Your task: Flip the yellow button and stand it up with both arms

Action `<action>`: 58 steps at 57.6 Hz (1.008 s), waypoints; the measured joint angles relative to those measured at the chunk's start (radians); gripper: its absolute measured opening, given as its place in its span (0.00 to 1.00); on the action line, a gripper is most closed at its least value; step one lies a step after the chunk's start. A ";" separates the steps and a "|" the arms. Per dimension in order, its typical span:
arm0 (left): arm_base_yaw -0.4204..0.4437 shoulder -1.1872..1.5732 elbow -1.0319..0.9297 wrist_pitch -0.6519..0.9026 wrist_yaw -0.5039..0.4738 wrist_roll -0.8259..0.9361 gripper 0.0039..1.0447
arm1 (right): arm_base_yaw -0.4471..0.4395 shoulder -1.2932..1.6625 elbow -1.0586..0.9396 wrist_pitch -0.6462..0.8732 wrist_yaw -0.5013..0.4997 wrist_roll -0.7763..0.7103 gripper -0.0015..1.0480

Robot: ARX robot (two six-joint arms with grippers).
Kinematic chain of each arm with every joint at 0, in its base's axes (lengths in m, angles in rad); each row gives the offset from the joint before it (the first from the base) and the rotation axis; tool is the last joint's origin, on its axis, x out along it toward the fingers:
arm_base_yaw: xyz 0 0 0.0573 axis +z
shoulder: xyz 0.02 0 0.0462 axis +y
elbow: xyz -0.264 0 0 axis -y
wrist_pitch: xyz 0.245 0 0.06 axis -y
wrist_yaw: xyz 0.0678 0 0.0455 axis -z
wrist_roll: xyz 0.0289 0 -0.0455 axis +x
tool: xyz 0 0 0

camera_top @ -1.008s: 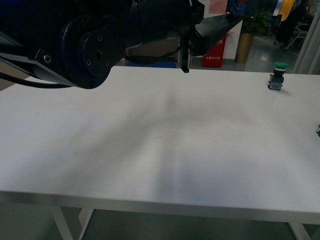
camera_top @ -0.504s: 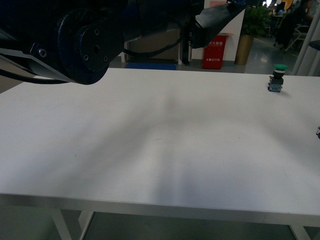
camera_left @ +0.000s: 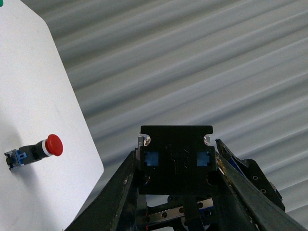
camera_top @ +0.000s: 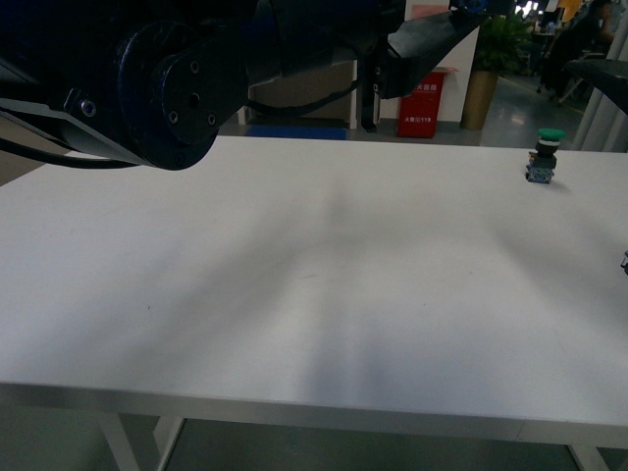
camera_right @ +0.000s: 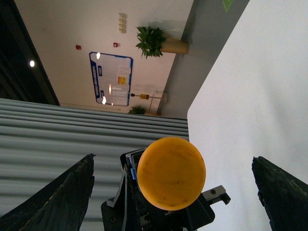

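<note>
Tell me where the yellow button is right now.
The yellow button shows in the right wrist view, close to the camera between the right gripper's spread fingers, cap facing the lens, and in the left wrist view, its black base held between the left gripper's fingers; it is not on the white table.

Smooth matt white table (camera_top: 324, 294), glossy black plastic-looking left arm (camera_top: 167, 93) with a sheen on its round joint housing, yellow button (camera_right: 171, 173) with a smooth, faintly scuffed satin plastic cap, red button (camera_left: 52, 145) glossy plastic, ribbed grey metal-looking shutter (camera_left: 192, 62) dull

White marks on the red bin (camera_top: 424, 100) and print on the blue wall board (camera_right: 110, 78), too small to read.
</note>
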 joint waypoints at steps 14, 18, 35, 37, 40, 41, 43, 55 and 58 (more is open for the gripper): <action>-0.008 0.001 0.000 -0.003 -0.002 0.000 0.35 | 0.023 0.007 0.017 0.017 0.018 0.014 0.93; -0.011 0.002 0.000 -0.010 -0.002 0.002 0.35 | 0.030 0.012 0.020 0.027 0.021 0.017 0.93; -0.011 0.006 0.000 -0.009 -0.008 0.001 0.35 | 0.044 0.030 0.027 0.033 0.008 0.024 0.66; -0.011 0.006 0.000 -0.006 -0.011 0.001 0.35 | 0.044 0.038 0.027 0.041 0.015 0.024 0.57; -0.012 0.006 0.000 -0.006 -0.017 0.001 0.35 | 0.044 0.046 0.027 0.057 0.027 0.025 0.46; -0.013 0.006 0.000 -0.005 -0.021 0.001 0.35 | 0.044 0.048 0.026 0.064 0.031 0.025 0.43; -0.013 0.006 0.001 -0.005 -0.025 -0.002 0.35 | 0.044 0.052 0.026 0.070 0.034 0.032 0.37; -0.013 0.006 0.002 -0.008 -0.025 -0.014 0.34 | 0.046 0.052 0.026 0.068 0.045 0.046 0.28; -0.013 0.006 0.002 -0.010 -0.024 -0.014 0.34 | 0.047 0.052 0.026 0.065 0.050 0.053 0.27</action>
